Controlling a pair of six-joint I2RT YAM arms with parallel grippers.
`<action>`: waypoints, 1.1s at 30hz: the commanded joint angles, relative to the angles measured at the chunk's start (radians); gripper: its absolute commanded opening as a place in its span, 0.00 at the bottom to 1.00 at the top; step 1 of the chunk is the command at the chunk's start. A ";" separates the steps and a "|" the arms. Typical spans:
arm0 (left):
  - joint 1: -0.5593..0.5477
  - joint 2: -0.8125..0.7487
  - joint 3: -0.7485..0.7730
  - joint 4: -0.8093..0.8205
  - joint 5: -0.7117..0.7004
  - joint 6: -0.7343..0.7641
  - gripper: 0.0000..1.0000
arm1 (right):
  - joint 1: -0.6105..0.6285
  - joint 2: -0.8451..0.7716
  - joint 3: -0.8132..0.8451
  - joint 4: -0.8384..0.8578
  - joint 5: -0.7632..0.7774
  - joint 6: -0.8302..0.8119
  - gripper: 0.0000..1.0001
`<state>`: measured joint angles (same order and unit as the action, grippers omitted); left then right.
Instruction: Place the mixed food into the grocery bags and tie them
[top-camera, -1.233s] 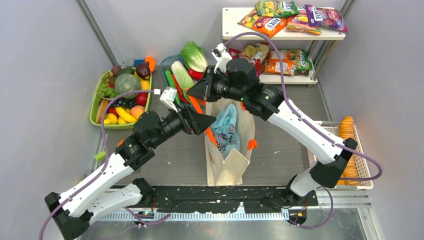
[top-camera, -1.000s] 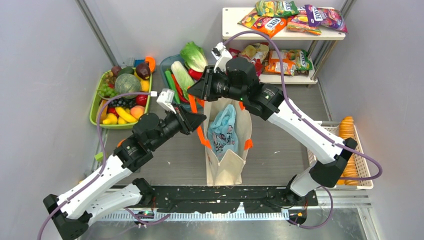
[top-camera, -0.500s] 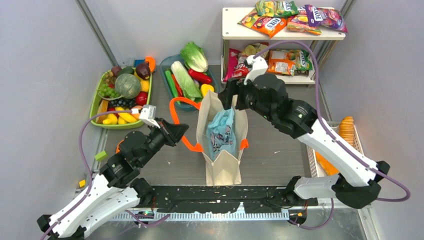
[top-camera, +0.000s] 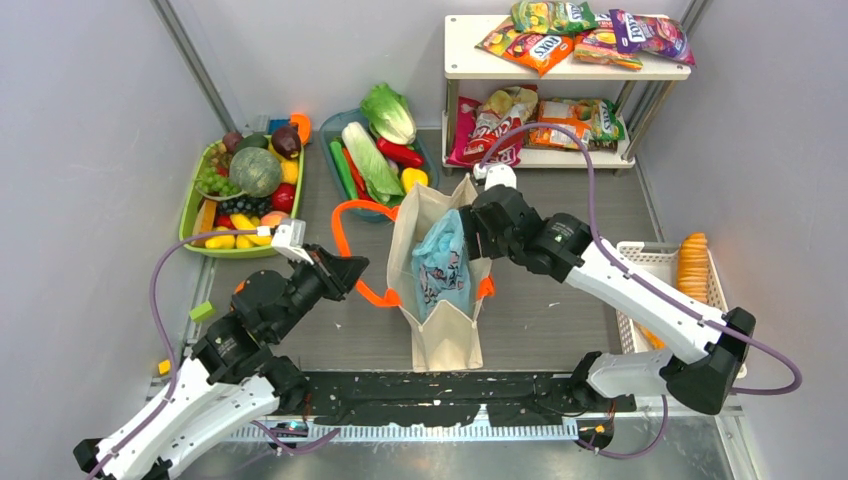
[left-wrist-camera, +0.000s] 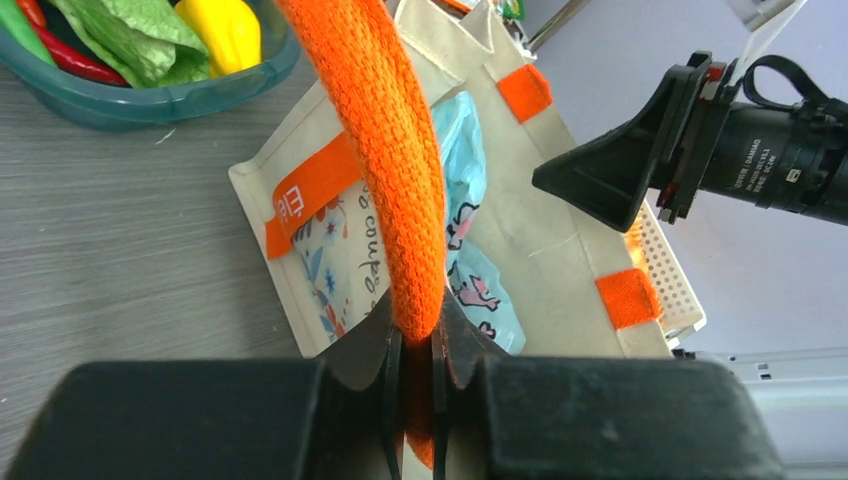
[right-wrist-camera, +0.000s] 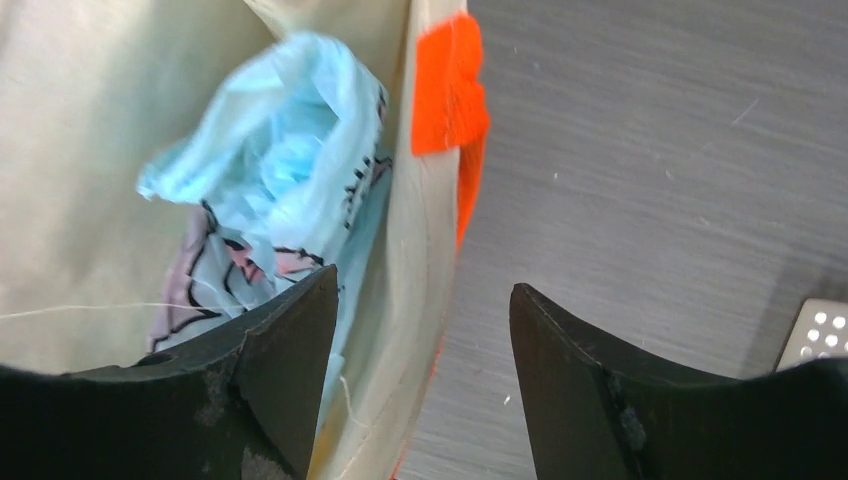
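Tightly, left hand (left-wrist-camera: 418, 345) pinches the orange handle (left-wrist-camera: 385, 130); right hand (right-wrist-camera: 425, 300) gapes over the tote rim (right-wrist-camera: 425, 200).

This is a robot test cell in a lab, dressed up as a small grocery corner. Plain grey walls (top-camera: 90, 120) close in a grey worktop (top-camera: 560, 300), and a left arm (top-camera: 215, 395) and right arm (top-camera: 640, 300) trailing purple cables (top-camera: 157, 275) are bolted to a metal rail (top-camera: 400, 431) at its near edge. The shop part is a white shelf (top-camera: 462, 40) stocked with snack packets (top-camera: 540, 47), a green tray (top-camera: 188, 215) and a teal tub (top-camera: 331, 123) of toy fruit and vegetables (top-camera: 255, 170), and a white basket (top-camera: 645, 250) of bread loaves.
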<state>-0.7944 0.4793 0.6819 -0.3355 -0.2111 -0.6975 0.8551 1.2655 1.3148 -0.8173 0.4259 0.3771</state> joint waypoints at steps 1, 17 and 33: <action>0.002 -0.024 0.002 -0.053 -0.034 0.011 0.14 | -0.005 -0.045 -0.061 -0.003 0.032 0.051 0.69; 0.002 -0.009 0.273 -0.216 -0.103 0.250 0.80 | -0.005 -0.159 -0.105 0.089 -0.074 0.033 0.05; -0.064 0.486 0.472 -0.062 0.288 0.156 0.71 | -0.005 -0.177 -0.112 0.135 -0.210 0.044 0.05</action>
<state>-0.8215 0.9398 1.0451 -0.4534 0.0257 -0.5652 0.8532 1.1213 1.1725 -0.7452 0.2573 0.4179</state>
